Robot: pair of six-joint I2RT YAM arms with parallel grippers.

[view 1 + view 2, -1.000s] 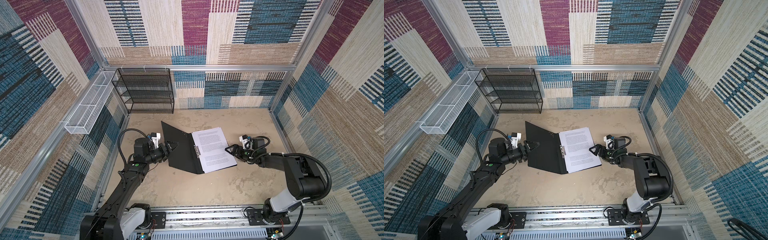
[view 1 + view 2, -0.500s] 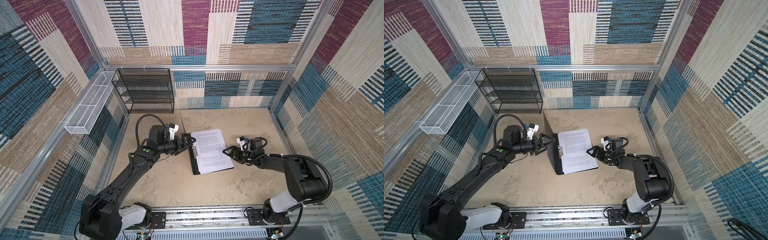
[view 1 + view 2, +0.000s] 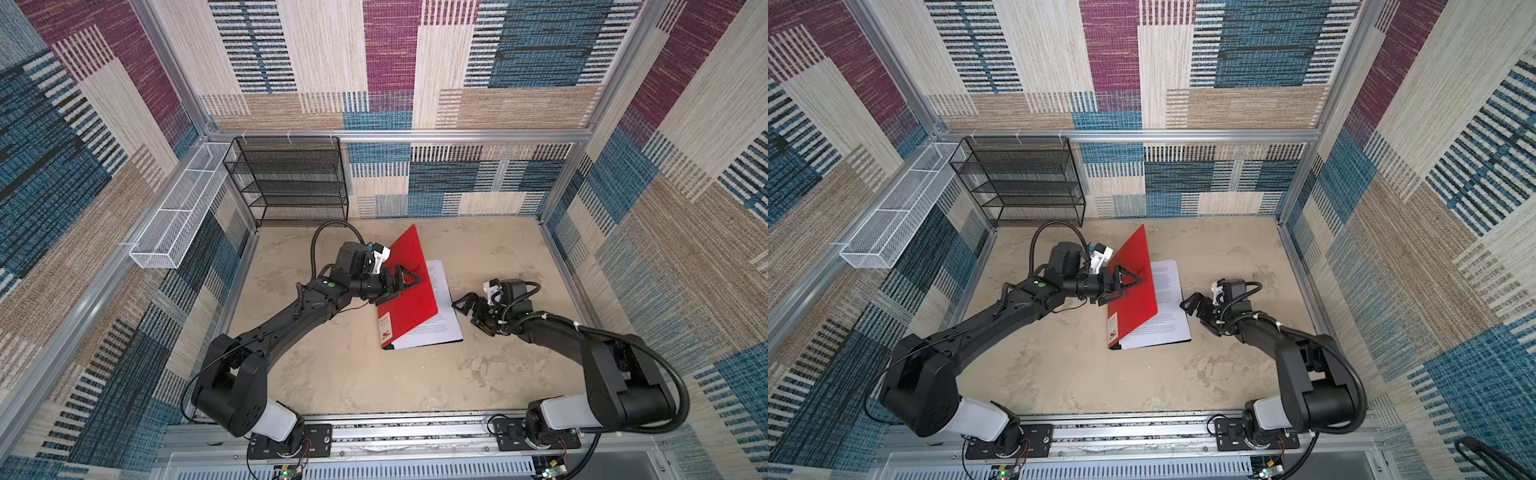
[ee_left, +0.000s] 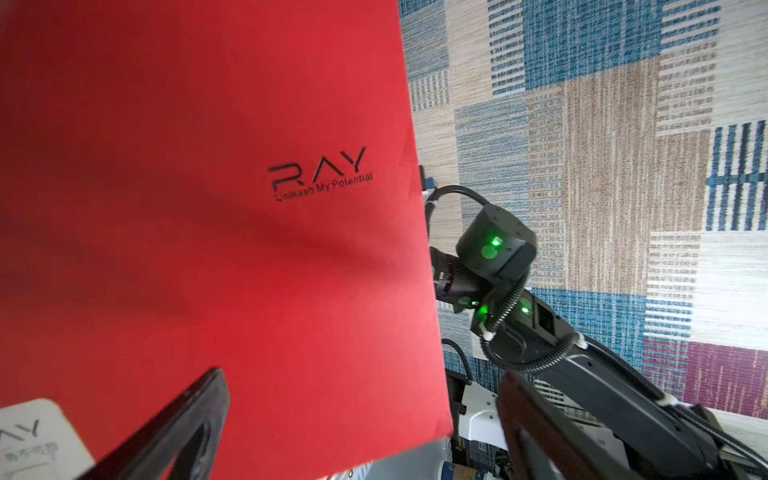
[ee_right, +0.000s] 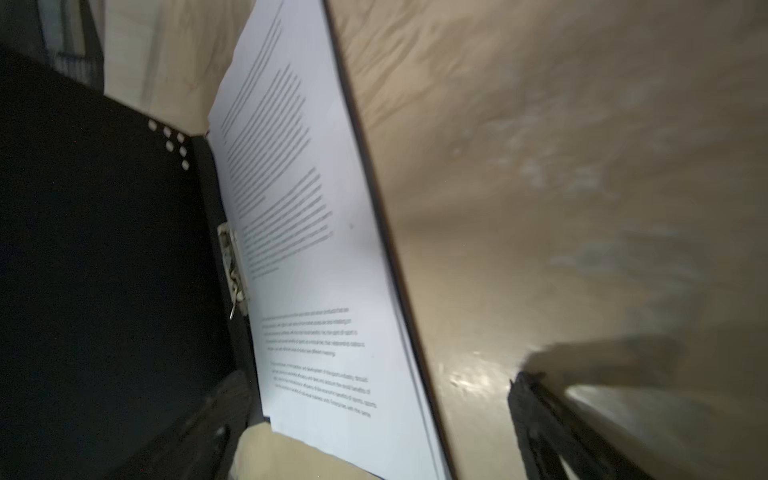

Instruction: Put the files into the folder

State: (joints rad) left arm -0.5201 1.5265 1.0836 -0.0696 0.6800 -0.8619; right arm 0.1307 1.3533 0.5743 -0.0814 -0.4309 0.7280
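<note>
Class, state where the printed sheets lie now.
In both top views, the files lie just right of centre on the table, inside the folder, partly under its tilted cover.

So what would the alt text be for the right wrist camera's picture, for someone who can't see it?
A stack of white printed pages lies inside an open folder, whose black inner cover stands partly raised beside a metal clip at the spine. Beyond the pages is a tan table, slightly blurred.
</note>
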